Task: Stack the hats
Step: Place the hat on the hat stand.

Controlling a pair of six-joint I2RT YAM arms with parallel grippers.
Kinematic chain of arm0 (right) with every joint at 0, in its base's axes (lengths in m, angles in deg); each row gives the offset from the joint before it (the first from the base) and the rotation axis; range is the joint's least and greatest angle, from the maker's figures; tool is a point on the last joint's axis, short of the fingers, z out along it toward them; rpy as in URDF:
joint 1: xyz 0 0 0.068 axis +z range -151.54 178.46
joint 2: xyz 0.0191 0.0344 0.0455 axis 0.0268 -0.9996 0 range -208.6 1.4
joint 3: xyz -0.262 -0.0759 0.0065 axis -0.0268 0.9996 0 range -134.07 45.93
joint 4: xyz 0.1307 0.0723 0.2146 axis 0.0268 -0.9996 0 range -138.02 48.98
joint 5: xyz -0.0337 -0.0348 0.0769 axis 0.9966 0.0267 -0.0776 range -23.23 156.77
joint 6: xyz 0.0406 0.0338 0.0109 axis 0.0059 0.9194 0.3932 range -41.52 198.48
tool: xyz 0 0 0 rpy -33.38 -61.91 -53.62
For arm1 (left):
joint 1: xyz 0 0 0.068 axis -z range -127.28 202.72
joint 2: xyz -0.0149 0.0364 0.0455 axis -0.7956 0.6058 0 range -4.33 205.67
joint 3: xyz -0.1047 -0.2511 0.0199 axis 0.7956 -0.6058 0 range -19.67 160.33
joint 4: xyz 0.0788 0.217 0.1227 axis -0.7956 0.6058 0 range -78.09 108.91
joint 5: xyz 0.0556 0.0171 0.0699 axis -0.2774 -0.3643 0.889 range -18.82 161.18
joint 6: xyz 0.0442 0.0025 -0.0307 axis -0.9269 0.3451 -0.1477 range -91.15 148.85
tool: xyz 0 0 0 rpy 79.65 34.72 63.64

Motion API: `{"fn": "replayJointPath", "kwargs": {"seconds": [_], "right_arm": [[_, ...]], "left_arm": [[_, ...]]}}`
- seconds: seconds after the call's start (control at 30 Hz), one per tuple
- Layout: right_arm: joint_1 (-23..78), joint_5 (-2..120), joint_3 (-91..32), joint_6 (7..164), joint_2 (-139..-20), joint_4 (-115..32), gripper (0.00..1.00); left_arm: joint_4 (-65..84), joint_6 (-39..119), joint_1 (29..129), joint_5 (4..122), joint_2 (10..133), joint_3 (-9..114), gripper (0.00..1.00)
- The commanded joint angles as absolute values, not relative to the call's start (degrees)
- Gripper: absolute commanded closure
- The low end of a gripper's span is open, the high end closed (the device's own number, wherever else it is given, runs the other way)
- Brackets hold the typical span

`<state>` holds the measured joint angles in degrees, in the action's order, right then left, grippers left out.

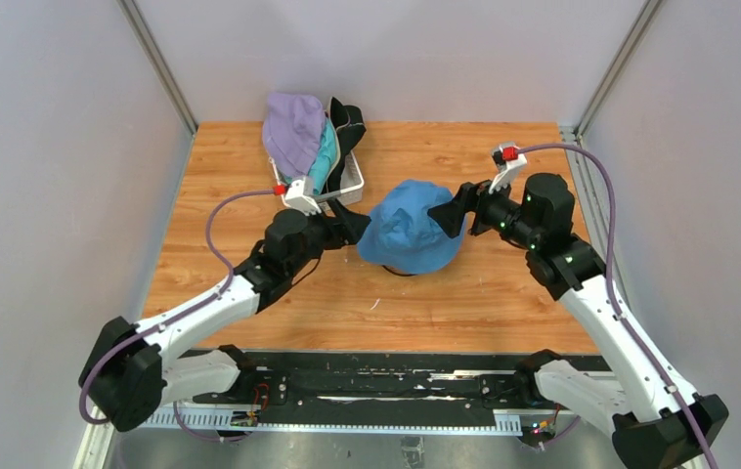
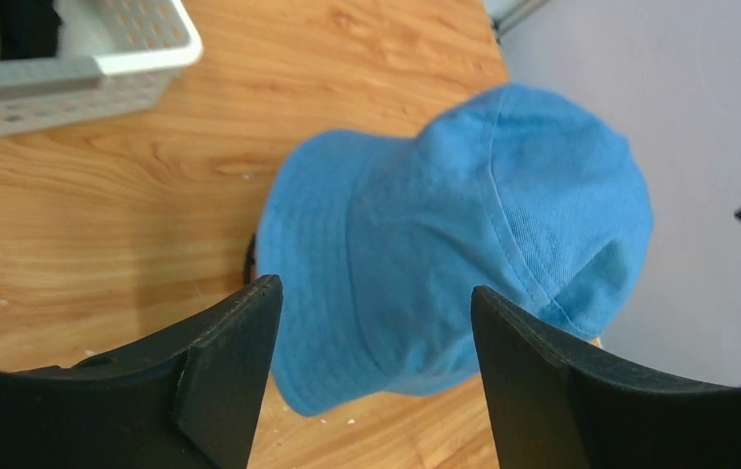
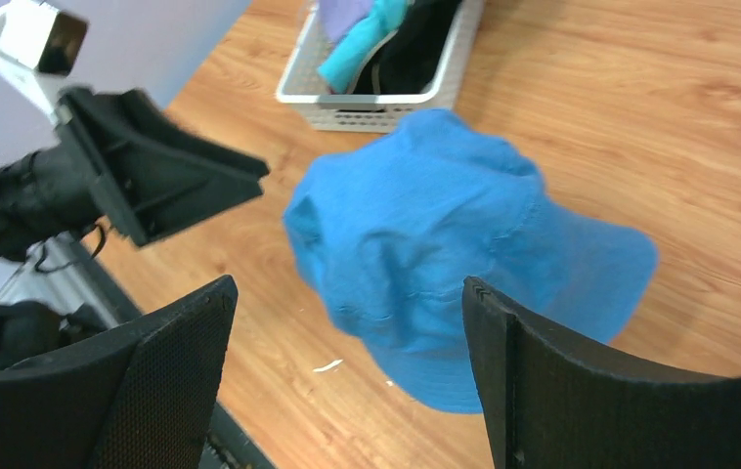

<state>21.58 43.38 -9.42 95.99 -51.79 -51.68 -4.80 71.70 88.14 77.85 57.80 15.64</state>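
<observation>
Black fingers spread wide on both sides, nothing clamped. The left gripper [image 1: 350, 223] sits just beside the brim of the blue hat [image 1: 408, 233], and the right gripper [image 1: 450, 209] is at the opposite side. The hat's mid-way across the wooden table [image 1: 503, 293]. Behind the left arm, a white basket [image 1: 351, 182] holds a lavender hat [image 1: 293, 127], a teal hat [image 1: 325, 161] and a black hat [image 1: 350, 119].
</observation>
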Motion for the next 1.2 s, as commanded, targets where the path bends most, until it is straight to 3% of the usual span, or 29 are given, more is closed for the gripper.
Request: {"fn": "replayJointPath", "kwargs": {"seconds": [0.0, 1.17], "right_arm": [[21.0, 54.3, -11.7, 93.7, -54.5, -54.3, 0.16], [16.9, 46.7, -18.8, 96.8, -69.3, -45.2, 0.16]], "left_arm": [[-8.3, 71.8, 91.5, 78.3, 62.1, 18.5, 0.25], [-15.3, 76.1, 103.5, 80.8, 75.3, 22.1, 0.27]]}}
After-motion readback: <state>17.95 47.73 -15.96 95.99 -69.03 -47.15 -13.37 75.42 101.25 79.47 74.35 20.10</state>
